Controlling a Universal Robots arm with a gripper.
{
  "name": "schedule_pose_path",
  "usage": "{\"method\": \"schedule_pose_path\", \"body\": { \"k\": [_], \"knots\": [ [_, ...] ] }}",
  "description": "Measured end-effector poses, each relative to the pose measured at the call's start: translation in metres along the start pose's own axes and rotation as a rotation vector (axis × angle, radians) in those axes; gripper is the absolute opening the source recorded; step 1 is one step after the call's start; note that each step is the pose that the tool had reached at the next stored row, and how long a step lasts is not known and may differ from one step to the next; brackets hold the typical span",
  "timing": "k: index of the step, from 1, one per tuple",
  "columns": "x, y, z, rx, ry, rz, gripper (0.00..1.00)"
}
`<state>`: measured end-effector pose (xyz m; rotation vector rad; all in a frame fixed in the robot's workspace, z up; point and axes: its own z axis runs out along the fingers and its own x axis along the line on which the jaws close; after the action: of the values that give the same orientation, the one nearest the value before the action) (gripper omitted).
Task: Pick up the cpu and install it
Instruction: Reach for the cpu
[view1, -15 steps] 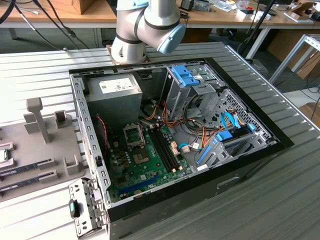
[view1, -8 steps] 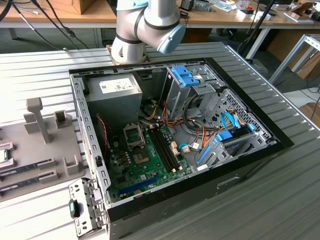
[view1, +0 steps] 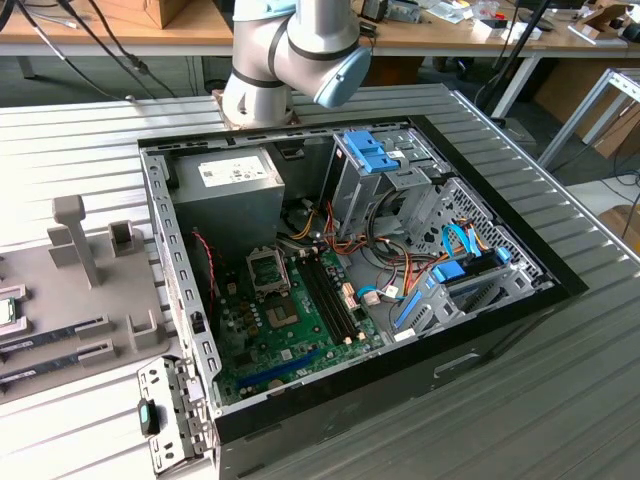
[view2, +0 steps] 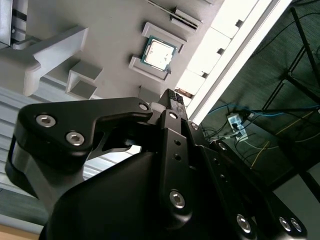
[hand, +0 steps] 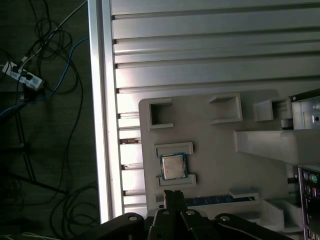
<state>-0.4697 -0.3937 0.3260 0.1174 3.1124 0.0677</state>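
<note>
The arm (view1: 290, 50) is standing at the far side of the open computer case (view1: 350, 270), its thick grey joints with a blue cap bending over the case's far wall and rising out of the exterior view. The wrist is reaching over the grey tray (view1: 60, 290) that is lying on the ribbed metal surface (view1: 560, 380), at the exterior view's left of the case.

In both wrist views the black claw (hand: 173, 196) (view2: 171, 96) is pointing down toward that tray. Its fingers are pressing together at the tips and gripping nothing. The claw is hanging above the tray, apart from it, with its tips close to the cpu's spot.

The cpu (hand: 173, 166) (view2: 159, 53) is lying flat on the grey tray, silvery top up and a thin green rim showing. It is sitting between two low grey brackets (hand: 174, 148), near the tray's edge beside the bright rail of the surface. Nothing is touching it.

Inside the case, the green motherboard (view1: 290, 340) is lying flat on the case floor, well apart from the cpu.
</note>
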Motion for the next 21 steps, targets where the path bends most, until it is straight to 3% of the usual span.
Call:
{"method": "schedule_pose_path", "body": {
  "k": [7, 21],
  "knots": [
    [-0.0038, 0.0001, 0.0067, 0.0018, -0.0001, 0.000, 0.11],
    [-0.0063, 0.0000, 0.0119, 0.0024, -0.0001, 0.000, 0.11]
  ]
}}
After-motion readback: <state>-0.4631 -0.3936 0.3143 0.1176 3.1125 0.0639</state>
